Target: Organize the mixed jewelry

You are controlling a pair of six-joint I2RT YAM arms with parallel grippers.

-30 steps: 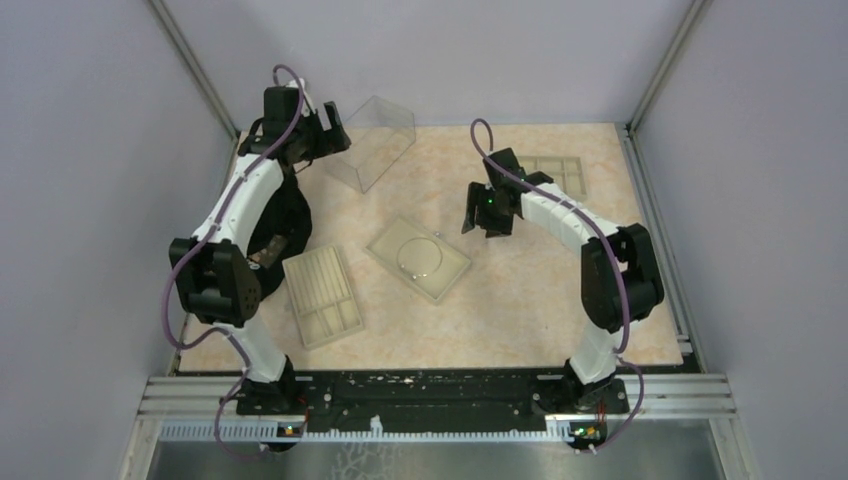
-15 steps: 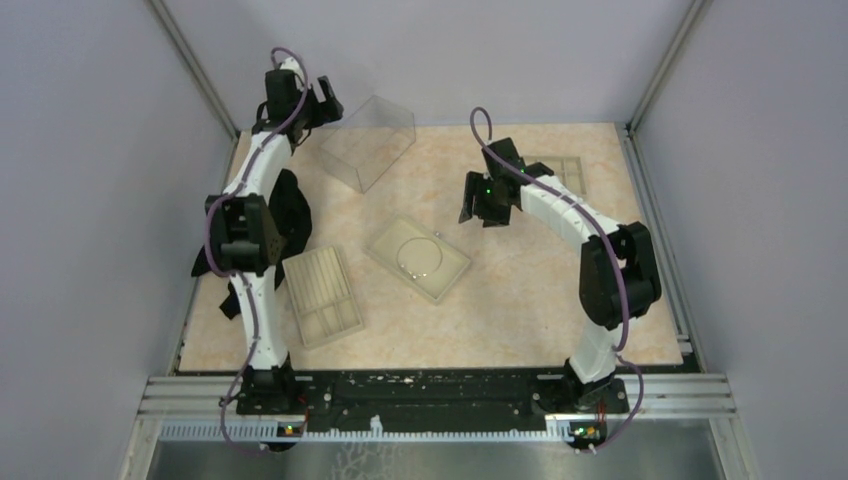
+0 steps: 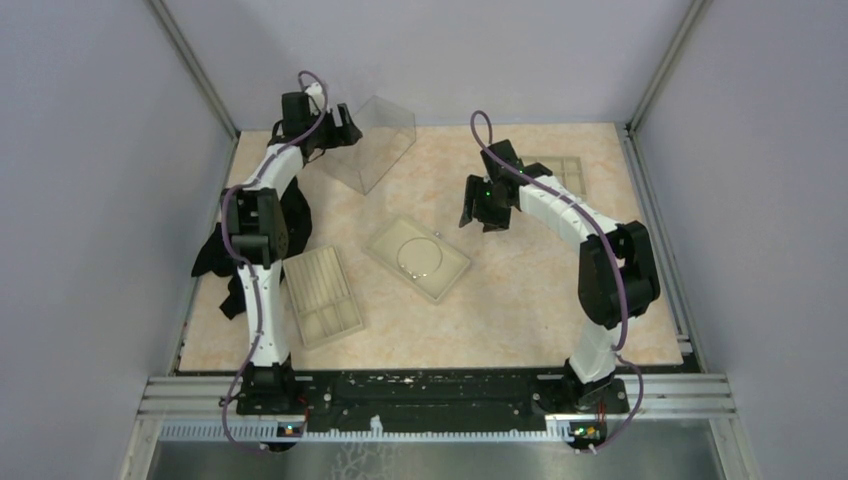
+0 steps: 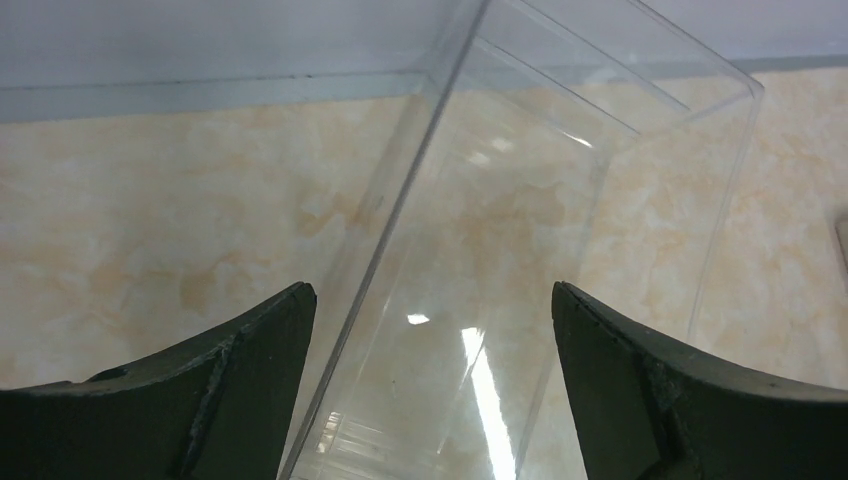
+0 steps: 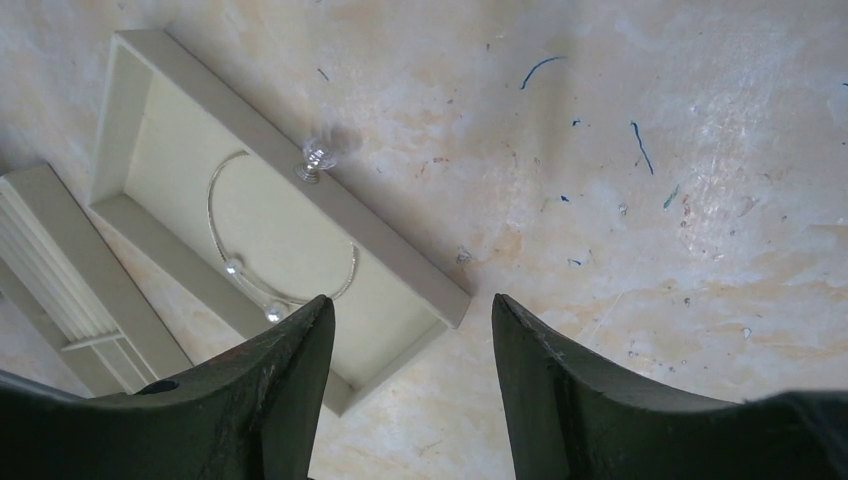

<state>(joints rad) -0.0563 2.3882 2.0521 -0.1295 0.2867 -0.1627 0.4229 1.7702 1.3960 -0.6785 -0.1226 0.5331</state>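
Observation:
A thin silver wire hoop (image 3: 420, 256) lies inside a shallow beige tray (image 3: 449, 277) at the table's middle; it also shows in the right wrist view (image 5: 232, 262), with two small beads on it. A small clear-stone piece (image 5: 317, 155) sits on that tray's rim. My right gripper (image 3: 487, 213) is open and empty, hovering right of and behind the tray. My left gripper (image 3: 347, 131) is open and empty at the back left, its jaws standing either side of the near end of a clear plastic box (image 4: 520, 230).
The clear plastic box (image 3: 368, 143) lies at the back. A ridged beige tray (image 3: 320, 295) sits at the front left, and a compartmented beige tray (image 3: 563, 172) at the back right, partly behind the right arm. Grey walls close the table in.
The left arm has stretched out and swung right along the back, bringing its gripper up to the clear box. The right gripper has shifted slightly back.

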